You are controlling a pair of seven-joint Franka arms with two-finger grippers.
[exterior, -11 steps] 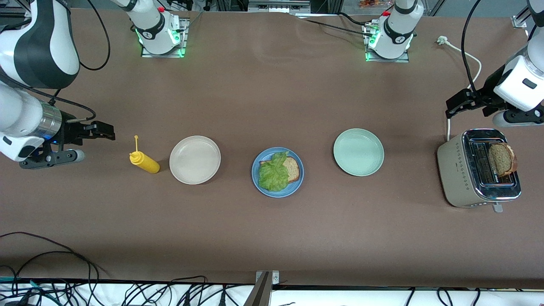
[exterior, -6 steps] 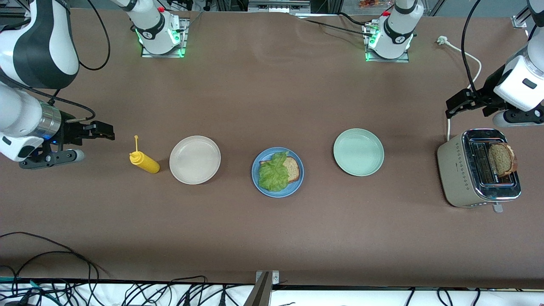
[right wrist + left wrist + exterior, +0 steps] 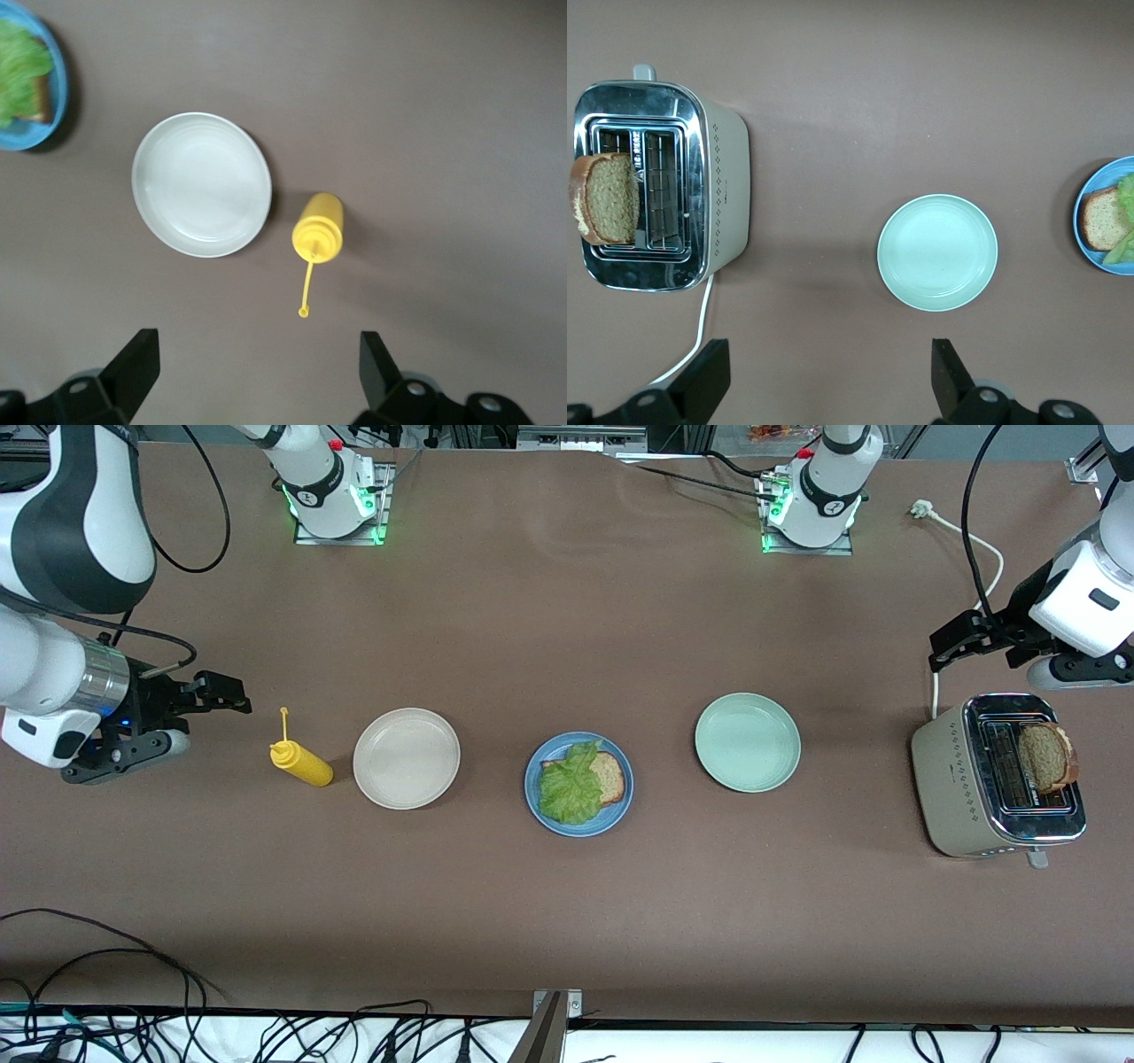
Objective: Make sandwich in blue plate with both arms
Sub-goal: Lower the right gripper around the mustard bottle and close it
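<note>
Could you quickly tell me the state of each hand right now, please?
Left hand: open, holding nothing, over the table by the toaster.
Right hand: open, holding nothing, over the table by the yellow bottle.

The blue plate [image 3: 578, 784] sits mid-table, round and shallow with a low rim. On it lies one slice of brown wholegrain bread [image 3: 609, 776], flat, partly covered by a ruffled green lettuce leaf [image 3: 570, 786]. A second slice [image 3: 1046, 757] stands upright in the toaster [image 3: 967, 797] at the left arm's end.
</note>
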